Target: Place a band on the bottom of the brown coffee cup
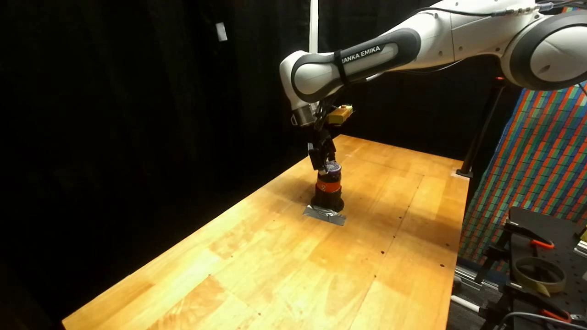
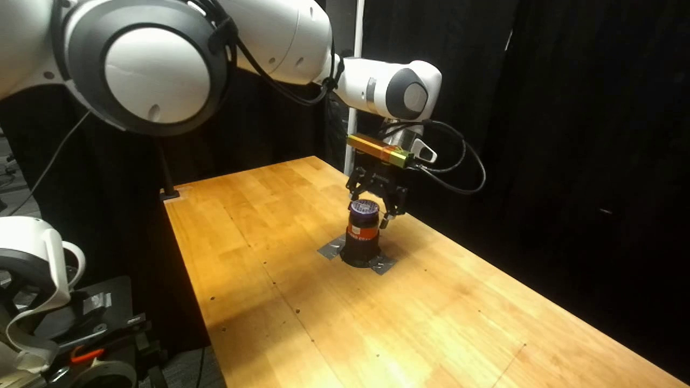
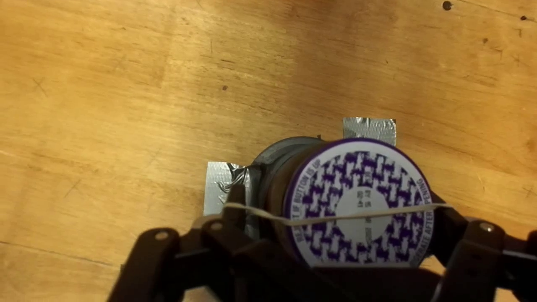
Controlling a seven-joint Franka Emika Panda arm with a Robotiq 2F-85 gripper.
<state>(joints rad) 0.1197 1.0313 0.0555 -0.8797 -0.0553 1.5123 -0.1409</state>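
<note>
The brown coffee cup point(image 1: 329, 187) is a dark jar with an orange-red stripe, upright in a black round base. It also shows in an exterior view point(image 2: 362, 231). Its white and purple lid point(image 3: 364, 184) faces up in the wrist view. My gripper point(image 1: 327, 166) is open over the cup's top, also seen in an exterior view point(image 2: 368, 212). In the wrist view its fingers point(image 3: 340, 199) are spread on either side of the lid. A cream band point(image 3: 333, 218) is stretched between the fingers and crosses over the lid. One strand shows; the rest is hidden.
Grey tape pieces point(image 1: 324, 214) hold the black base point(image 2: 360, 252) to the wooden table point(image 1: 293, 275). The table's long edge lies close behind the cup. A black cart point(image 1: 550, 256) with tape and tools stands beside the table. A dark pole point(image 1: 481, 128) rises at a table corner.
</note>
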